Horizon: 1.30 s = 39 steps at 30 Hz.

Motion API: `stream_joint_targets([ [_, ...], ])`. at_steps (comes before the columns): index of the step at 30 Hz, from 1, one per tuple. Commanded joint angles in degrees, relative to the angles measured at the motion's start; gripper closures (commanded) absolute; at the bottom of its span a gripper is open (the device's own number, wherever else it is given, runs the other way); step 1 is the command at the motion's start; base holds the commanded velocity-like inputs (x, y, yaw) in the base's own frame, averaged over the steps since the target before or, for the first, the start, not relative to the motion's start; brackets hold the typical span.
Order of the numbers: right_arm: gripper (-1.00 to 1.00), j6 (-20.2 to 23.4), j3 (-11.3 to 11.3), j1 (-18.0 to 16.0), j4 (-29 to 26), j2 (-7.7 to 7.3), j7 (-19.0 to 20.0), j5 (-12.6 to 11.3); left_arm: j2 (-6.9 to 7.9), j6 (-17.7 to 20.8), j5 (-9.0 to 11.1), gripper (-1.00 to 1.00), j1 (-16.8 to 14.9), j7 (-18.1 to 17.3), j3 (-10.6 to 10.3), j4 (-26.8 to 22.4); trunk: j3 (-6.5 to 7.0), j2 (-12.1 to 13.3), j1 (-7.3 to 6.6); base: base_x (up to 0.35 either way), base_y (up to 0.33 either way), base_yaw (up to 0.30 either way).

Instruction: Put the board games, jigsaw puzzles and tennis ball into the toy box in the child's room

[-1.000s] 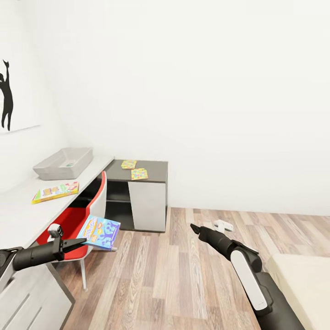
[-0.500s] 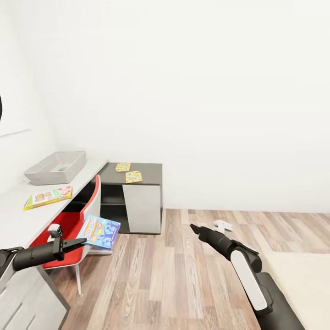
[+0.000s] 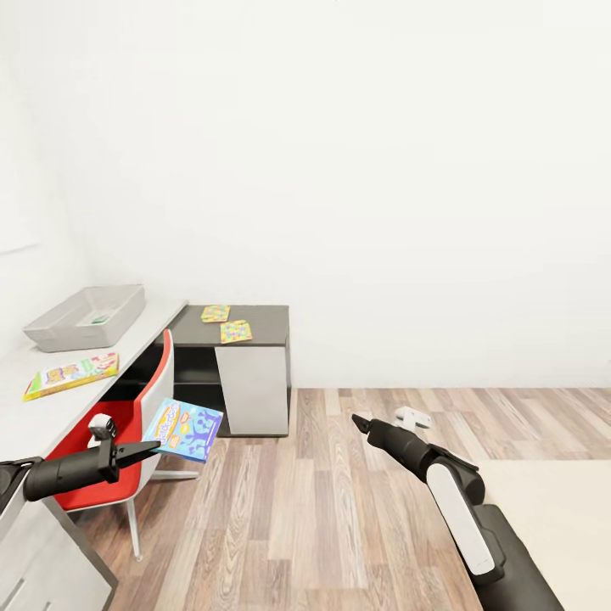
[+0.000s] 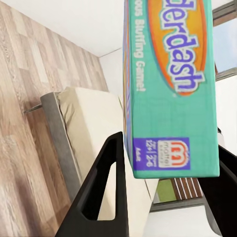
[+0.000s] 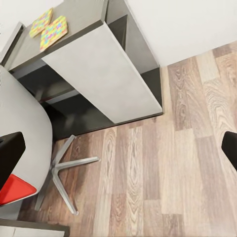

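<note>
My left claw (image 3: pixel 151 447) is clamped on the blue board game (image 3: pixel 182 429), held in the air above the wood floor (image 3: pixel 339 526). Ahead of that claw and off to its left: the desk (image 3: pixel 42 403), with the toy box (image 3: pixel 83 316) and the Skip-Bo box (image 3: pixel 70 374) on top. Two jigsaw puzzles (image 3: pixel 226 323) lie on the dark wing straight ahead. Right claw (image 3: pixel 360 423) carries nothing; in the right wrist view its fingertips stand wide apart.

Left arm carrying a board game beside the tabletop

The left gripper (image 3: pixel 154 445) holds the blue board game (image 3: pixel 183 429) above the red chair (image 3: pixel 127 441); toy box (image 3: pixel 83 317), Skip-Bo box (image 3: pixel 71 373) and two jigsaw puzzles (image 3: pixel 227 322) lie on the tabletop (image 3: pixel 34 406).
</note>
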Motion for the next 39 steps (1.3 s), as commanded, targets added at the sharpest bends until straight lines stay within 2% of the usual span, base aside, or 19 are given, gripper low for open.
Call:
stream_joint_targets([
  [1, -1.0, 0.12, 0.12, -0.05, -0.08, -0.08, -0.59, -0.59, 0.01, 0.62, -0.04, 1.0, -0.03, -0.22, -0.02, -0.01, 0.11, 0.36, -0.22, 0.0, 0.0, -0.004],
  [12, -1.0, 0.17, 0.07, -0.04, -0.05, -0.04, -0.59, -0.65, 0.01, 0.63, -0.03, 1.0, 0.02, -0.23, -0.02, 0.0, 1.83, 4.78, -2.64, 0.0, 0.0, 0.0],
  [39, -1.0, 0.21, 0.05, -0.04, 0.08, -0.04, -0.59, -0.65, 0.46, 0.63, -0.12, 1.0, 0.03, -1.64, -0.03, -0.05, 4.5, 15.61, -8.57, 0.0, 0.0, 0.0],
])
